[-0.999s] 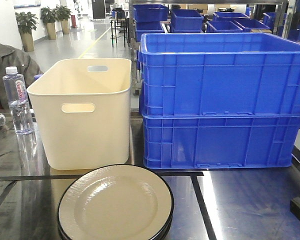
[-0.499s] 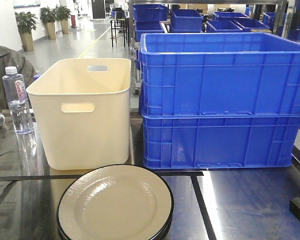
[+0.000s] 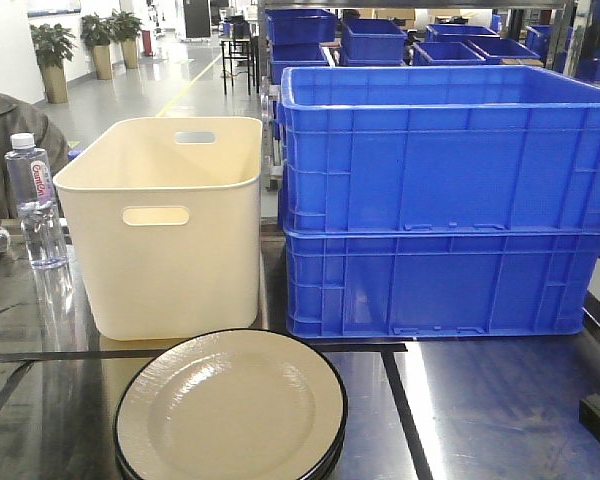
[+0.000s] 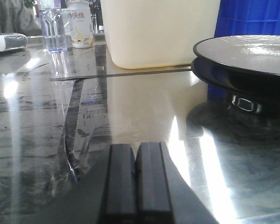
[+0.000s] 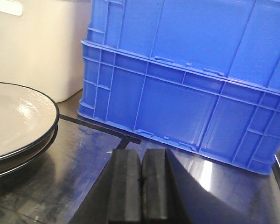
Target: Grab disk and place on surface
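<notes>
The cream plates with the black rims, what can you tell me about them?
The round cream plates with thin black rims make a short stack: the right wrist view shows at least two, one on another. They look glossy, like enamel, and lie flat and empty on the dark shiny metal tabletop, before the cream plastic bin. No gripper touches them.

Water bottle [image 3: 32,200] label: red script, unreadable.

Setting: warehouse or factory hall.
Storage: large blue ribbed plastic crates [image 3: 440,200] stacked in the foreground; more blue crates on metal racking [image 3: 400,35] behind.
Floor: polished grey concrete aisle with a yellow painted line [image 3: 185,90].
Worktop: dark glossy metal tabletop with black tape lines [image 3: 500,410].
</notes>
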### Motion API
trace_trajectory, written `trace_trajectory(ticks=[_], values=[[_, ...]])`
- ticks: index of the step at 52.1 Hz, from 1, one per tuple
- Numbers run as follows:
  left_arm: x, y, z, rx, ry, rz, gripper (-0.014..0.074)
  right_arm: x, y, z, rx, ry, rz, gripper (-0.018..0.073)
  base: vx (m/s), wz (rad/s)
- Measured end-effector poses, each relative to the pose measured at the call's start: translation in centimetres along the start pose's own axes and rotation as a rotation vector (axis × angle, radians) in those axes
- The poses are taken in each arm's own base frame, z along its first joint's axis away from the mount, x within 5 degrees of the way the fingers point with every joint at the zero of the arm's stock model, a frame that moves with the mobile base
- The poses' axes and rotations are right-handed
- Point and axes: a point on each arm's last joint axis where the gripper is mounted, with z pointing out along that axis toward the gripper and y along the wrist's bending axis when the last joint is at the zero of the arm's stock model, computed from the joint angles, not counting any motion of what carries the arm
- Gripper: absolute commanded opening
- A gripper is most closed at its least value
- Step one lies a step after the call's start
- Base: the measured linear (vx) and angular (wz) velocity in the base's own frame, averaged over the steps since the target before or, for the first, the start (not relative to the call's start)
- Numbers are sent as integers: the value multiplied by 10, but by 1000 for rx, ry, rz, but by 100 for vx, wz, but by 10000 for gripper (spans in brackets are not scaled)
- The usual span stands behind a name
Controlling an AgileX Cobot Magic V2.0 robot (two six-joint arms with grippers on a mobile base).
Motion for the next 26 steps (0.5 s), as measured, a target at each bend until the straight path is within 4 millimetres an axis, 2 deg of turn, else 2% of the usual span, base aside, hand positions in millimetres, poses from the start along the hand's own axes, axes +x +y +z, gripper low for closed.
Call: trace_trajectory(ticks=[26], values=[[0, 0, 0, 0, 0, 0, -8, 0, 1, 0, -12, -4, 17, -11, 0, 0]])
